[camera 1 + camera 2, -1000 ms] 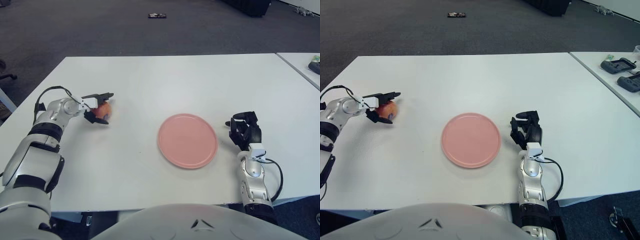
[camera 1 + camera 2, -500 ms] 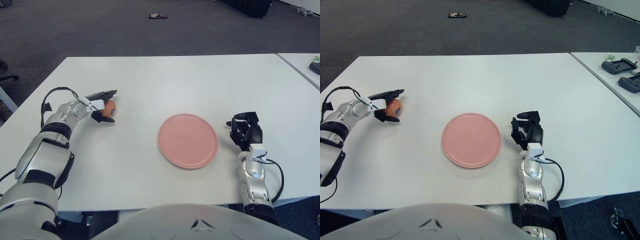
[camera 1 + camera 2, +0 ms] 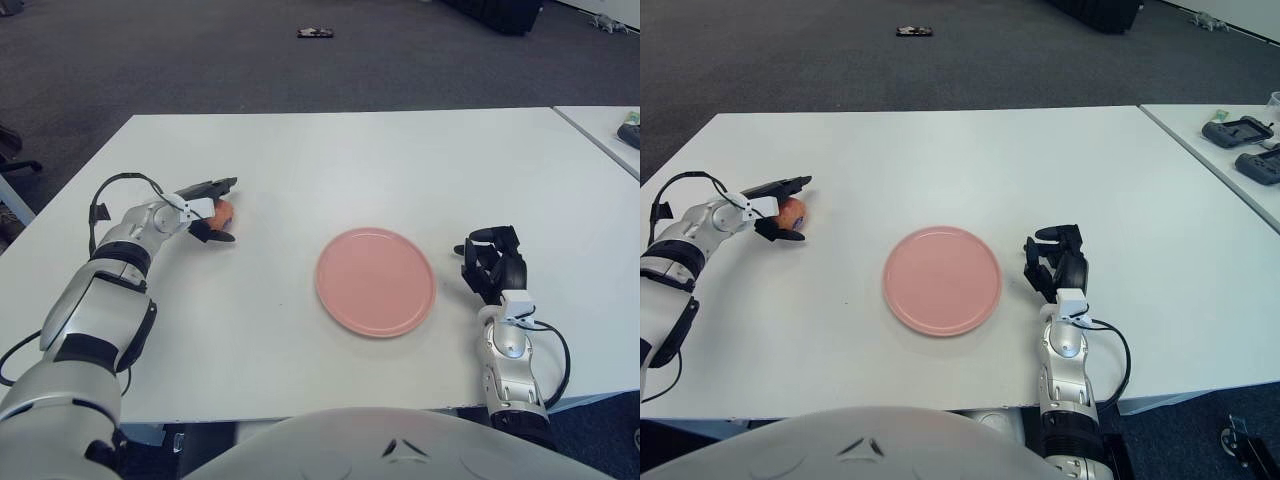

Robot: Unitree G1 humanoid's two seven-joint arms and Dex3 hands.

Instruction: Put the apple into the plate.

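Note:
An orange-red apple [image 3: 222,210] is at the left side of the white table [image 3: 330,150], low over or on its surface; I cannot tell which. My left hand [image 3: 217,211] is around it, one finger over its top and the thumb under its near side, not yet closed on it. The pink plate [image 3: 375,281] lies empty at the table's middle, well to the right of the apple. My right hand [image 3: 492,262] shows just right of the plate, fingers relaxed and holding nothing.
A second table [image 3: 1230,160] stands at the right with black handheld devices [image 3: 1238,130] on it. A small dark object [image 3: 314,32] lies on the grey carpet beyond the table. The table's near edge runs just in front of my body.
My left hand and the apple have shifted a little to the right and away from me. The plate and right hand have stayed put.

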